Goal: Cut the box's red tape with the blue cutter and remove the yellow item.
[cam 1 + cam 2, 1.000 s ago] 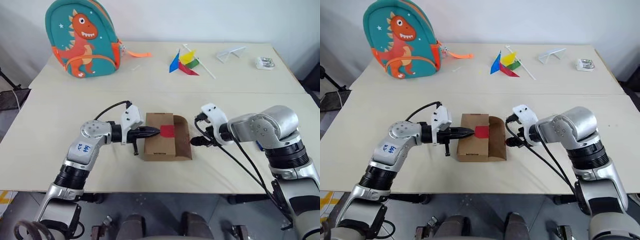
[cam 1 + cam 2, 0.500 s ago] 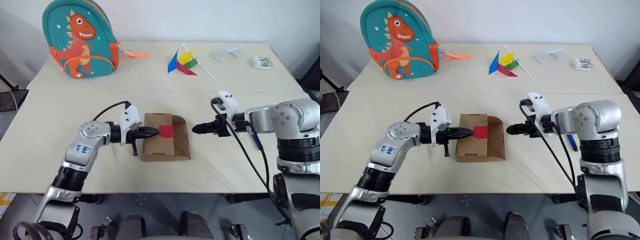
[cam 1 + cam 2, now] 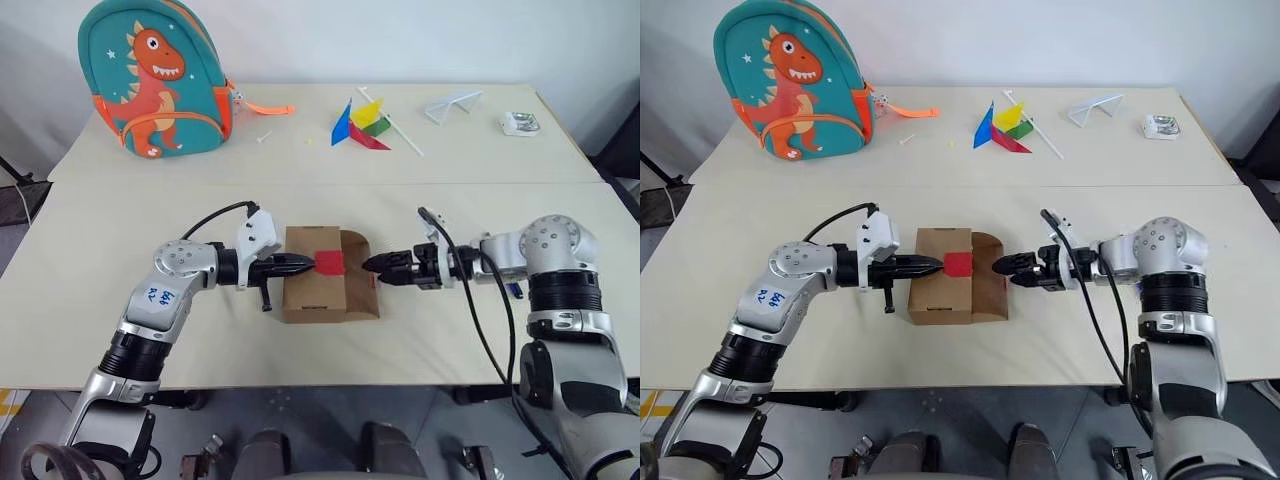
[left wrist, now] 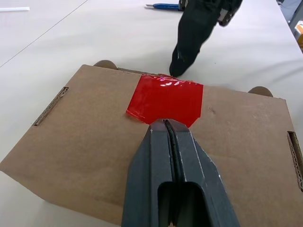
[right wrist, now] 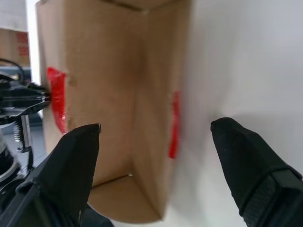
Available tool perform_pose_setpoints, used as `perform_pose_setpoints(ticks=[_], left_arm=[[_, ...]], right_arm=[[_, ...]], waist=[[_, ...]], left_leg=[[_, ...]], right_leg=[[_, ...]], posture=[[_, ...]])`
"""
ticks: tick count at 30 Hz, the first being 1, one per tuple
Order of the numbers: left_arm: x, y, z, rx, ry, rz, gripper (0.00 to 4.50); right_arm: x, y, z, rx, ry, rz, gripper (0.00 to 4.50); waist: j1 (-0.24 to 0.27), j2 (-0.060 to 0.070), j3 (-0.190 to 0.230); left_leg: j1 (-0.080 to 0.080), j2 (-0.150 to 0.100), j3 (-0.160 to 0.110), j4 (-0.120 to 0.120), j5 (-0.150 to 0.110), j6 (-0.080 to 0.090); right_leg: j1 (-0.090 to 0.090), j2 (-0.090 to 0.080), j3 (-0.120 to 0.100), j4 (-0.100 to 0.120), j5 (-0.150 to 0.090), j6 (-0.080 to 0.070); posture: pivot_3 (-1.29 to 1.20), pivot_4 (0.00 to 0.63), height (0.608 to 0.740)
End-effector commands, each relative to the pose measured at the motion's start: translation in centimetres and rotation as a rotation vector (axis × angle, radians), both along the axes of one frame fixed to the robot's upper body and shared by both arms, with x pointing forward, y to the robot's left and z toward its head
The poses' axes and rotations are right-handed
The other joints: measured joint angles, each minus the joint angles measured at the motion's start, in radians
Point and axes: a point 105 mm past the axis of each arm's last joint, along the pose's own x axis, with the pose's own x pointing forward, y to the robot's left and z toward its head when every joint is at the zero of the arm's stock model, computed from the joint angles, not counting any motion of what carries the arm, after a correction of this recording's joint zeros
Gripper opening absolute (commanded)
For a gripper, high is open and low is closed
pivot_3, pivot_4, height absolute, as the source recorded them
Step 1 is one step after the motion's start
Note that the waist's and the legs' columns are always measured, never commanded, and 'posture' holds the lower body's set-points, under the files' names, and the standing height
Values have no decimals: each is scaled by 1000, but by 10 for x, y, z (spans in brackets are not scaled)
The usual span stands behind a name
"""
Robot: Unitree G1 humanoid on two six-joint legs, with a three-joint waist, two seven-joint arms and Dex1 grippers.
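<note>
From our head camera we see the box (image 3: 320,275) mid-surface (image 3: 150,200), red tape (image 3: 330,263) on its top. Our left pincer (image 3: 305,264) is closed, empty, its tip on the box lid at the tape's edge. Our right pincer (image 3: 375,266) stands open just beside the box's flap side.

Our left wrist camera shows shut fingers (image 4: 173,165) touching the tape, the blue cutter (image 4: 163,6) lying well beyond the box.

Our right wrist camera shows spread fingers (image 5: 71,165) facing the box's open end.
</note>
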Motion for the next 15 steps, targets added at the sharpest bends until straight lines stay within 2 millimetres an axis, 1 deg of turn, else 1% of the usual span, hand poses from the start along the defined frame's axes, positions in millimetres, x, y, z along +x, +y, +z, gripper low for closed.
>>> perform_pose_setpoints(ticks=[1, 5, 10, 12, 15], left_arm=[[1, 5, -10, 35, 35, 19, 0], [0, 5, -10, 37, 36, 19, 0], [0, 6, -10, 40, 36, 25, 0], [0, 7, -9, 39, 36, 27, 0], [-1, 7, -9, 41, 37, 28, 0]], right_arm=[[0, 13, 5, 44, -3, 34, 3915], [0, 17, -2, 66, 27, 28, 3915], [1, 10, -15, 91, 72, -18, 3915], [1, 9, -17, 111, 79, -28, 3915], [-1, 11, -19, 126, 88, -20, 3335]], waist=[[0, 0, 0], [-1, 0, 0], [-2, 0, 0], [-2, 0, 0], [-5, 0, 0]], left_leg=[[0, 0, 0, 0, 0, 0], [0, 0, 0, 0, 0, 0], [0, 0, 0, 0, 0, 0], [1, 0, 0, 0, 0, 0], [1, 0, 0, 0, 0, 0]], right_leg=[[0, 0, 0, 0, 0, 0], [0, 0, 0, 1, 0, 0], [0, 0, 0, 1, 0, 0], [0, 0, 0, 1, 0, 0], [0, 0, 0, 1, 0, 0]], posture=[[0, 150, 740], [0, 150, 740], [0, 150, 740], [0, 150, 740], [0, 150, 740]])
